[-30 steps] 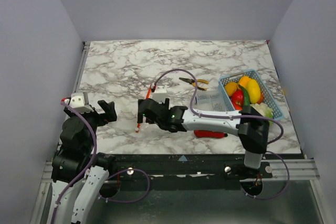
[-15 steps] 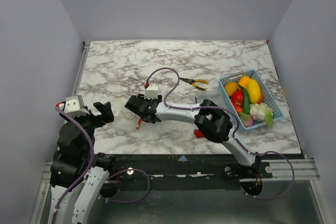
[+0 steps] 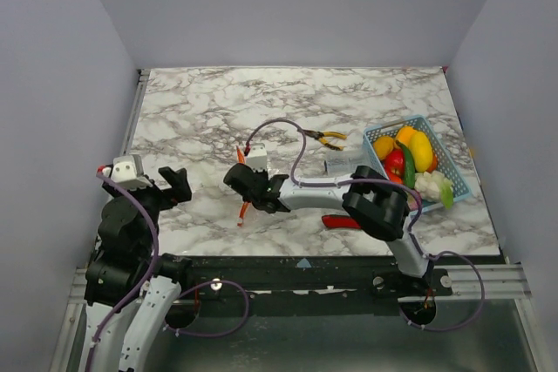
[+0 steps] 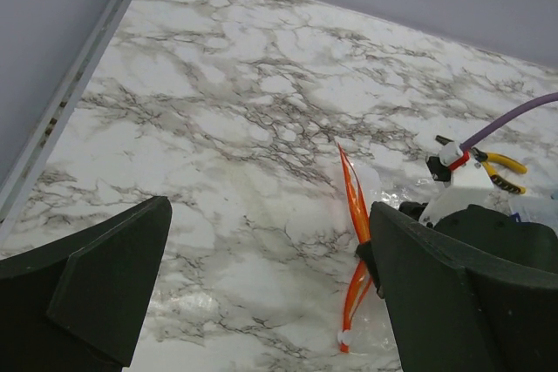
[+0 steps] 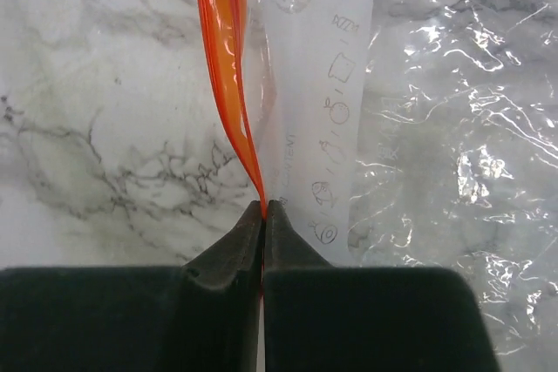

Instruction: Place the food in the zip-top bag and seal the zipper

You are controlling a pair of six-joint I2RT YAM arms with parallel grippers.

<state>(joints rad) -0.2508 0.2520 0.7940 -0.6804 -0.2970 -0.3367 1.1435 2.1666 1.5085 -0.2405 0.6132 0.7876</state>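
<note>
Near the front middle of the marble table (image 3: 192,102), the right gripper (image 3: 244,187) is pinching the zipper (image 5: 228,67) of the zip-top bag (image 5: 436,128). In the right wrist view its two fingers (image 5: 218,276) are pressing together with the orange-red strip caught at their tips. The strip is running away from them as a narrow, slightly parted loop. The clear, crinkly bag is lying flat on the marble to one side of the strip, with a printed white panel just beside it. From above, the right arm is reaching across toward the left and covering most of the bag, so only the strip's two ends are showing. The left gripper (image 4: 270,215) is hanging near the table's left edge, jaws spread wide and holding nothing, apart from the bag. The food (image 3: 397,163) is sitting in the light blue mesh basket (image 3: 450,154) at the right side, well apart from the bag. Yellow-handled pliers (image 3: 327,138) are lying near the basket's left corner, and a red-handled knife (image 3: 342,221) is lying by the front edge.
</note>
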